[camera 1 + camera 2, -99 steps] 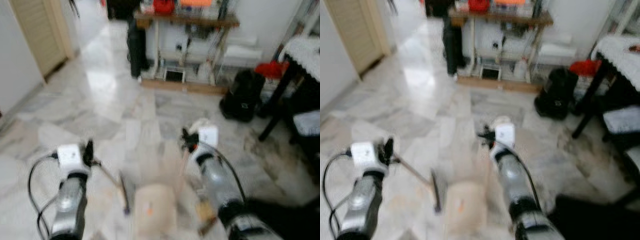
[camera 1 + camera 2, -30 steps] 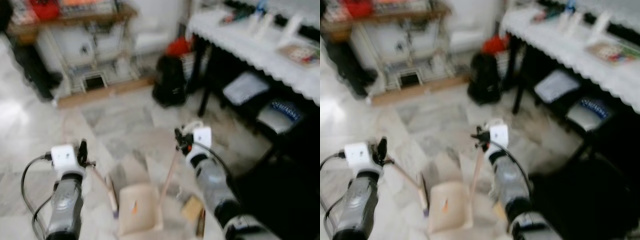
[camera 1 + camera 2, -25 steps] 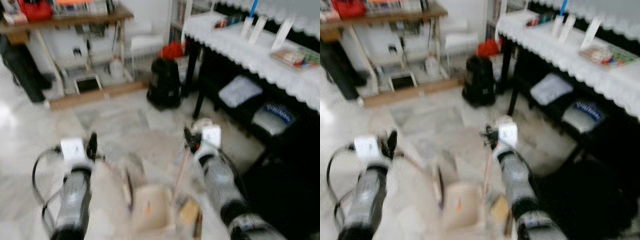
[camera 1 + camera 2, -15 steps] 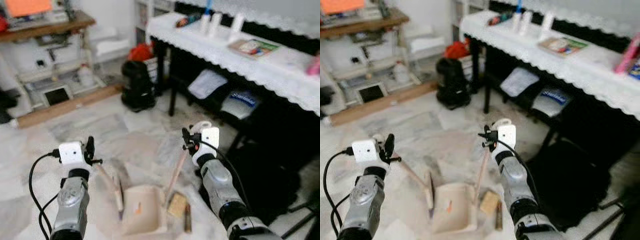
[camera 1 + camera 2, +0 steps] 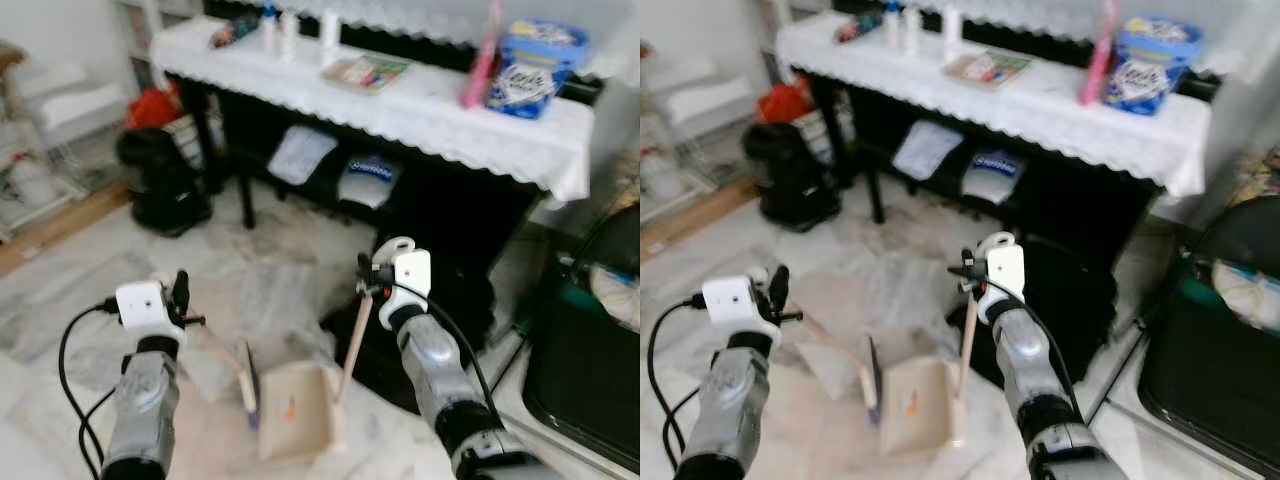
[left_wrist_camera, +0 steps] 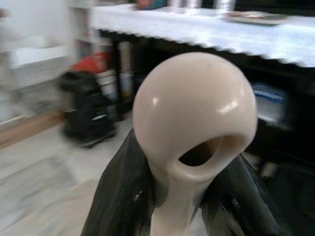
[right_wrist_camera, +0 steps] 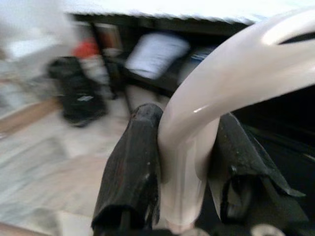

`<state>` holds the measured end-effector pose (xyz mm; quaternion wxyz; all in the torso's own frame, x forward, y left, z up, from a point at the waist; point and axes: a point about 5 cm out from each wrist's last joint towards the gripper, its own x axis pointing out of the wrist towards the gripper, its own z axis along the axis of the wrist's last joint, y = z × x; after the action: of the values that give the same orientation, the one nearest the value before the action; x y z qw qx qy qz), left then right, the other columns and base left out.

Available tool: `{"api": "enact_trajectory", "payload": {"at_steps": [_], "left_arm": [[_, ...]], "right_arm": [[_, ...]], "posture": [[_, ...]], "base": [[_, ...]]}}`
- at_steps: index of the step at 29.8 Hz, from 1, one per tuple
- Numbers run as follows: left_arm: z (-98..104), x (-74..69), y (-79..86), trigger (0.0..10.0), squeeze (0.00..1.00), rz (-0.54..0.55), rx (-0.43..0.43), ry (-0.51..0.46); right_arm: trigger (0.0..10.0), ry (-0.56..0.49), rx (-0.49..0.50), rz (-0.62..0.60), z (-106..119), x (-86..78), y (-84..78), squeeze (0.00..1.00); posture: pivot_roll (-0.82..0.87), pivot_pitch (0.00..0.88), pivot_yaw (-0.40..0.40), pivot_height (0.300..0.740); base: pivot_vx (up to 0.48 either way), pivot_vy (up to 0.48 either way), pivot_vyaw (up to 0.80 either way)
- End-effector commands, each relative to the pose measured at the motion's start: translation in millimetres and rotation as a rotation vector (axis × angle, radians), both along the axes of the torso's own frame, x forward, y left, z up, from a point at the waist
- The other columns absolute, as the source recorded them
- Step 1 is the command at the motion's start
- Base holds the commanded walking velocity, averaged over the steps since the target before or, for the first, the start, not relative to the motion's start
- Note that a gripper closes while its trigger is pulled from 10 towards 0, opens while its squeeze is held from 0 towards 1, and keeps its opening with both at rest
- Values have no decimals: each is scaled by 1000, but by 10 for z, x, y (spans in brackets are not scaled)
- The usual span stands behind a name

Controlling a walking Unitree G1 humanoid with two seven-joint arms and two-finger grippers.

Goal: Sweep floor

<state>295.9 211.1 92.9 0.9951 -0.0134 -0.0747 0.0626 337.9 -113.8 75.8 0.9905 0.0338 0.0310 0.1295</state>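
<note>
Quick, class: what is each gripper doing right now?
Left gripper: shut on the broom handle.
Right gripper: shut on the dustpan handle.

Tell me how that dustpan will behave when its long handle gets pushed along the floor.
The dustpan looks like thin beige plastic, so probably light and easy to slide on the glossy marble floor. Its handle is long and slim, so the pan may swing or tip. The right gripper clamps the handle top.

Marble floor [image 5: 80, 270] fronts a dark table [image 5: 450, 200] under white lace cloth [image 5: 400, 110].
</note>
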Motion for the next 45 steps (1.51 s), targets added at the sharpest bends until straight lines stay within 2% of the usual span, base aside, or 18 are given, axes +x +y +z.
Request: {"api": "enact_trajectory", "payload": {"at_steps": [1, 12, 17, 25, 29, 32, 34, 45], "left_arm": [[87, 9, 16, 10000, 0, -2, 9, -45], [88, 14, 13, 10000, 0, -4, 9, -45], [85, 9, 11, 10000, 0, -5, 10, -45], [87, 1, 13, 10000, 0, -7, 14, -46], [109, 31, 1, 10000, 0, -18, 15, -50], [114, 63, -25, 10000, 0, -38, 24, -45], [123, 74, -38, 10000, 0, -62, 59, -41], [183, 72, 13, 10000, 0, -90, 102, -50]], "right_arm": [[10000, -57, 1, 10, 144, 64, 43, 0], [10000, -59, 4, 2, 141, 60, 30, 0], [10000, -65, -3, -4, 132, 44, 9, 0], [10000, -60, -24, -96, 71, -5, -209, 0], [10000, -72, -86, -98, 66, -21, -279, 0], [10000, -69, -97, -129, 41, -41, -353, 0], [10000, -57, -120, -157, 5, -69, -419, 0], [10000, -4, -159, -207, -177, -192, -538, 0]], "posture": [[-15, 0, 14, 740], [-18, 0, 16, 740], [-17, 0, 16, 740], [-36, 0, 27, 740], [-57, 0, 41, 740], [-64, 0, 51, 740], [-65, 0, 54, 740], [-55, 0, 60, 740]], "base": [[0, 0, -800], [0, 0, -760], [0, 0, 0], [0, 0, 0], [0, 0, 0], [0, 0, 0], [0, 0, 0], [0, 0, 0]]}}
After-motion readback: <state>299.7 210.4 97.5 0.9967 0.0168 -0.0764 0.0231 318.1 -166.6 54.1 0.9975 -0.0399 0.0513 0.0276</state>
